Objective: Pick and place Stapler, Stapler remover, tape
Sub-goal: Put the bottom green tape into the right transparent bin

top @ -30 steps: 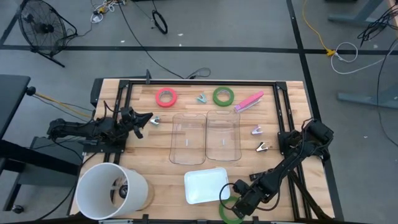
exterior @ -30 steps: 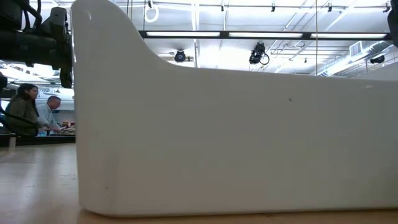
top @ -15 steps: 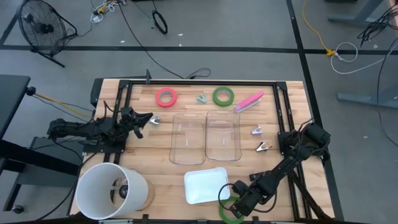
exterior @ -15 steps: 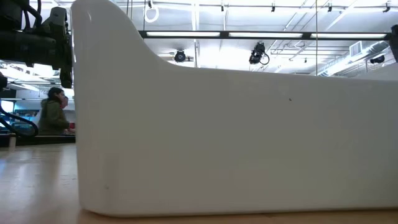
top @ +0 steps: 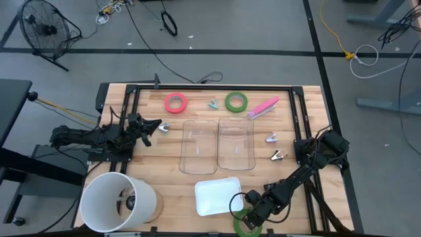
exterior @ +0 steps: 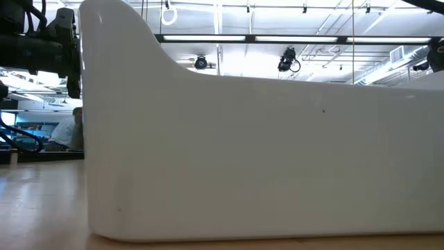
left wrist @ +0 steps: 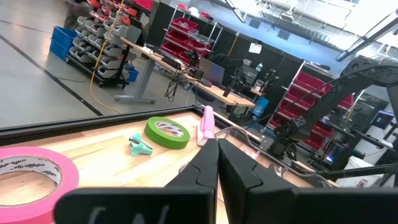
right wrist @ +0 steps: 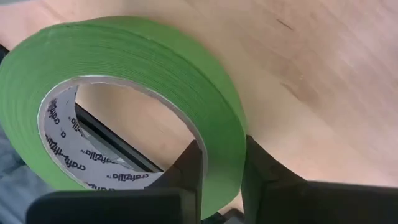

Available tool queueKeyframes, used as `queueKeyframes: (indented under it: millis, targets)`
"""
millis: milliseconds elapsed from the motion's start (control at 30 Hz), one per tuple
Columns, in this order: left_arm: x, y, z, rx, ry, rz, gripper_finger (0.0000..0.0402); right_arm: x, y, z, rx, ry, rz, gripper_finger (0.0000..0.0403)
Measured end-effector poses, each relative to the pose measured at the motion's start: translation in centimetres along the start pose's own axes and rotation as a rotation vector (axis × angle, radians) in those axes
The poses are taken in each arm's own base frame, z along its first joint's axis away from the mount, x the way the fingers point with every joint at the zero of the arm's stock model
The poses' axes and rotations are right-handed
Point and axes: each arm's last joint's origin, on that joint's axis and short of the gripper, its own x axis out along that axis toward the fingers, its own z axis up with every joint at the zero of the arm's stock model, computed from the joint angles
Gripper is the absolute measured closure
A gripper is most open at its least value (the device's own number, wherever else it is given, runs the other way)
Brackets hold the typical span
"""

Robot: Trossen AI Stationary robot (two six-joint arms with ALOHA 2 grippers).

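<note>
Slightly lowered since before, the right gripper (right wrist: 219,168) pinches the green tape (right wrist: 143,74) at the table's (top: 309,112) near edge. Beside it stands the white tray (top: 212,197). The left gripper (left wrist: 217,163), fingers pressed together, waits by the left edge.

"crafts" lettering repeated inside green tape roll (right wrist: 143,93) core, rest unreadable

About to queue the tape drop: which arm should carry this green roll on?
Right. Its tool is shut on the green tape roll at the table's near edge, beside the white tray. The left tool waits shut, empty, at the left side.
</note>
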Motion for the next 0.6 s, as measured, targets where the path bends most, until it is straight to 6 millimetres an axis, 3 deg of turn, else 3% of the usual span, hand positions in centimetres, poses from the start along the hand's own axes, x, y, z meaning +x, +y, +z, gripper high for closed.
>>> queueKeyframes:
  millis: [300,600]
  targets:
    - [0.0,0.0,0.0,0.001,0.0,0.0,0.0388,-3.2,-0.9,-0.8,0.009,0.069,-0.066,0.0352]
    - [0.0,0.0,0.0,0.001,0.0,0.0,0.0388,-9.6,-1.1,-1.1,0.039,-0.028,0.067,0.0352]
